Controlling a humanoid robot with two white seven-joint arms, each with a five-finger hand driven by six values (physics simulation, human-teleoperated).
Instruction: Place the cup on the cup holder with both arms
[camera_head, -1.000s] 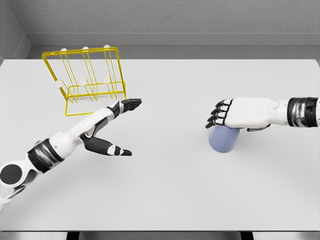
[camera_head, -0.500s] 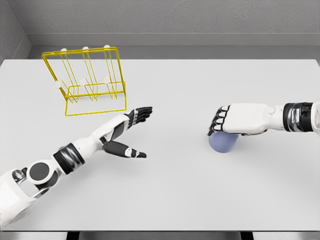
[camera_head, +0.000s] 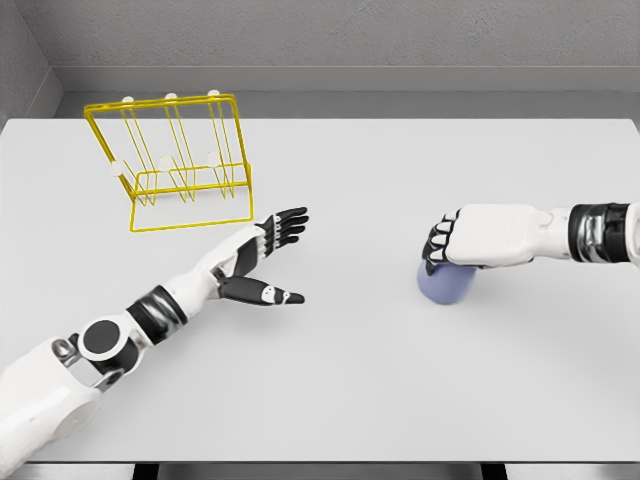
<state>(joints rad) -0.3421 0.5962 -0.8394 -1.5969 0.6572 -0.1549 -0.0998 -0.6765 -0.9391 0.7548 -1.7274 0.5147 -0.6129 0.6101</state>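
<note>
The small light-blue round cup (camera_head: 446, 282) sits on the flat white surface (camera_head: 400, 400), over at about 3 o'clock from the middle. The right hand (camera_head: 470, 240) is right on top of it, with the dark fingers (camera_head: 438, 248) curled down over the cup's far side. It looks like the hand is closing on the cup, but I cannot tell if the grip is tight yet.

The left hand (camera_head: 268, 262) is near the middle of the surface. It is wide open and holds nothing, with the fingers stretched toward 2 o'clock and the thumb sticking out to the right.

The yellow wire cup holder (camera_head: 176, 155) stands far back at about 10 o'clock, well apart from the cup.

The cup lies at 3 o'clock from the open left hand, so the right hand is much nearer to it. The holder is nearer to the left hand. I think the cup must travel left across the surface toward the left hand.
</note>
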